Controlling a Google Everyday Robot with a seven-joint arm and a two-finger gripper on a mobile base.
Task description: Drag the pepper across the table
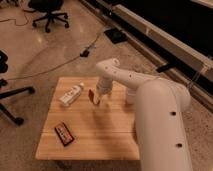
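Observation:
The pepper (93,96) is small, dark red-brown and tapered. It lies on the light wood table (100,142), in the back middle part of the top. My gripper (102,94) reaches down from the white arm (155,110) and sits right beside the pepper's right side, clear of the tabletop. It does not touch the pepper.
A white bottle (71,94) lies on its side left of the pepper. A flat black-and-red packet (64,134) lies near the front left. My arm covers the table's right side. Office chairs (47,12) (10,97) and floor cables (60,62) surround the table.

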